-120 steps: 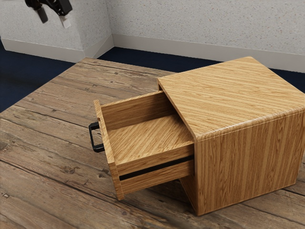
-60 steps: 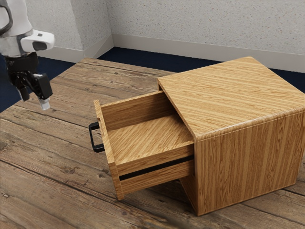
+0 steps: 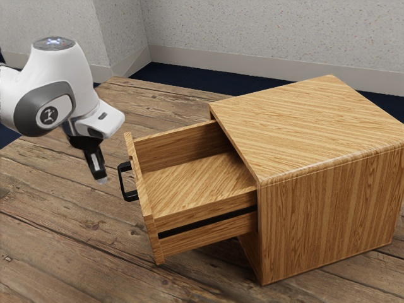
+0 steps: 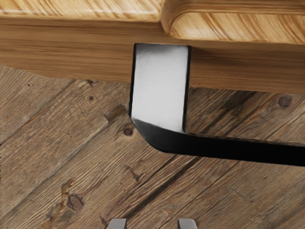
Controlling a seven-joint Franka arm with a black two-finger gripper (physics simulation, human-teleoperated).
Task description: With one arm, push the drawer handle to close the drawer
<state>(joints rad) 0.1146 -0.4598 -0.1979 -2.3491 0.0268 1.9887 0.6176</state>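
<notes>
Apparently, we are at approach step: hand (image 3: 102, 180) empty, fingers (image 4: 187, 223) apart, near black handle (image 3: 130, 197) on pulled-out drawer (image 3: 196, 183). Next, we need contact, then steady push toward cabinet (image 3: 328, 214).

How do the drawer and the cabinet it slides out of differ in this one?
The drawer has an open top that shows its inside; the cabinet has a solid, flat top. The drawer is the lower and smaller of the two, the cabinet the taller and bulkier. The drawer's side carries a long dark groove, while the cabinet's visible side is plain. Both have striped, warm brown wood grain.
</notes>
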